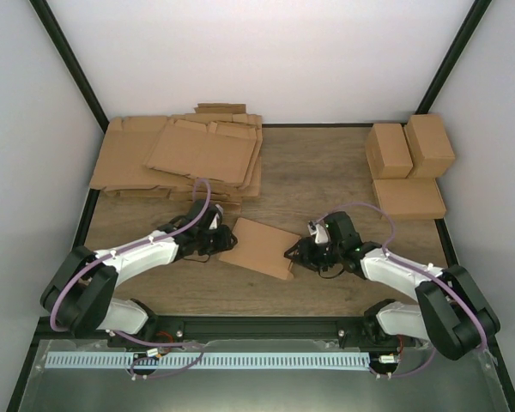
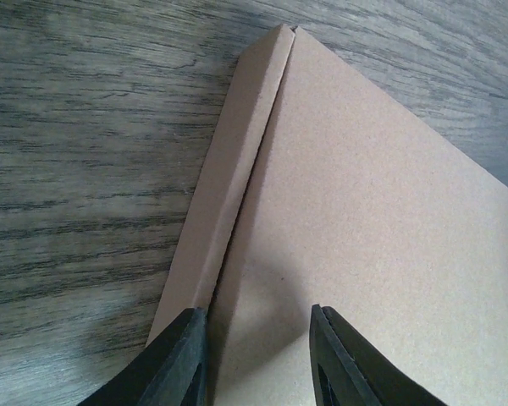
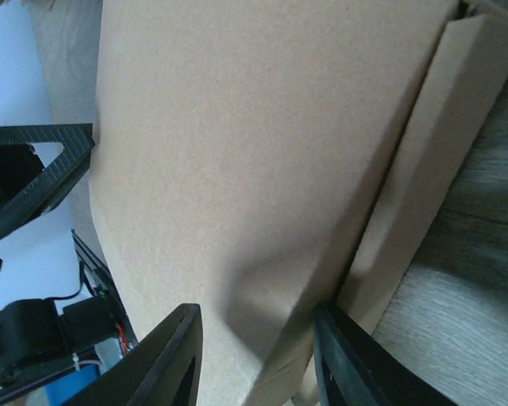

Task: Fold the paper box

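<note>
The paper box (image 1: pixel 259 247) lies at the middle of the worktop (image 1: pixel 326 167), folded into a flat brown slab that is skewed, its long edges running from 10 toward 4 o'clock. The left end effector (image 1: pixel 221 242) meets the box's 9 o'clock end and the right end effector (image 1: pixel 293 252) its 3 o'clock end.

In the left wrist view the fingers (image 2: pixel 179 364) stand spread, straddling the seam between a narrow side flap (image 2: pixel 229 186) and the broad top panel. In the right wrist view the fingers (image 3: pixel 343 364) are likewise spread, with the panel's edge filling the gap. I cannot tell whether either pair presses the cardboard.

A pile of flat sheets (image 1: pixel 184 154) sits at 10 o'clock, and three closed boxes (image 1: pixel 409 197) sit at 2 o'clock, well apart from the arms.
</note>
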Robot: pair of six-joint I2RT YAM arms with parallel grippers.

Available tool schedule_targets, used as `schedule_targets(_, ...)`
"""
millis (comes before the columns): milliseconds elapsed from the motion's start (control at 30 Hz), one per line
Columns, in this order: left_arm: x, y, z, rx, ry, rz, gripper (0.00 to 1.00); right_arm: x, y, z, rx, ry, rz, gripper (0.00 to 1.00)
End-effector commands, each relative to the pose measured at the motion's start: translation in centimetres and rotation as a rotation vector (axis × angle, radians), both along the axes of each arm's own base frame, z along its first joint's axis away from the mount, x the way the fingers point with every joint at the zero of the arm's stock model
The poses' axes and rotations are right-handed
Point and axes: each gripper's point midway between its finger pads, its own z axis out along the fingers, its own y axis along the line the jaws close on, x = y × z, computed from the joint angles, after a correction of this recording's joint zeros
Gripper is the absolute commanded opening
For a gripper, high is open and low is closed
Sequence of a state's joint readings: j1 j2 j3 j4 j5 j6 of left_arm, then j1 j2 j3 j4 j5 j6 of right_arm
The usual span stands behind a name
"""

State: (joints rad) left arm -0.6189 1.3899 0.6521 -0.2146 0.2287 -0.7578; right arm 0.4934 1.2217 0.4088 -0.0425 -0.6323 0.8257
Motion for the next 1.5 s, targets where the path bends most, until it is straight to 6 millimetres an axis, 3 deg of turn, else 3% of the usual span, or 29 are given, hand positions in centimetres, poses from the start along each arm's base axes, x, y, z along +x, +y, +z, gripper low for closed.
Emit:
schedule_targets(0, -1.1, -1.4, 0.3, -0.076, 0.029, -0.052, 0.36, 0.0, 1.2, 1.6, 0.105, 0.036, -0.025, 0.36)
schedule_targets(200, -1.5, -2.0, 0.7, -0.125, 0.037, -0.064, 0.36, 0.9, 0.3, 1.4, 0.094, 0.09, -0.167, 0.25)
schedule_targets(567, -2.0, -2.6, 1.6, -0.199, 0.051, -0.057, 0.36, 2.6, 1.2, 3.1, 0.141, 0.055, -0.184, 0.25)
schedule_targets(733, -1.7, -1.8, 1.9, -0.168, 0.025, -0.021, 0.37, 5.0, -0.2, 1.0, -0.088, -0.029, -0.178, 0.17)
schedule_targets(867, -1.5, -1.0, 2.5, -0.147, 0.0, 0.005, 0.37, 5.3, 0.2, 1.2, -0.03, -0.046, -0.137, 0.14)
schedule_targets(933, -1.4, -0.7, 2.8, -0.137, -0.012, 0.016, 0.4, 6.0, 0.5, 1.9, -0.029, -0.089, -0.109, 0.18)
schedule_targets(1033, -1.1, -0.1, 3.4, -0.108, -0.039, 0.027, 0.51, 6.9, 0.8, 2.6, -0.089, -0.173, -0.025, 0.32)
schedule_targets(1200, -0.5, 0.9, 3.9, -0.063, -0.069, 0.047, 0.54, 7.2, -0.7, 2.7, -0.222, -0.221, 0.008, 0.35)
schedule_targets(1467, 0.0, 1.5, 4.1, -0.055, -0.075, 0.055, 0.52, 6.2, -0.9, 3.1, -0.208, -0.23, 0.024, 0.35)
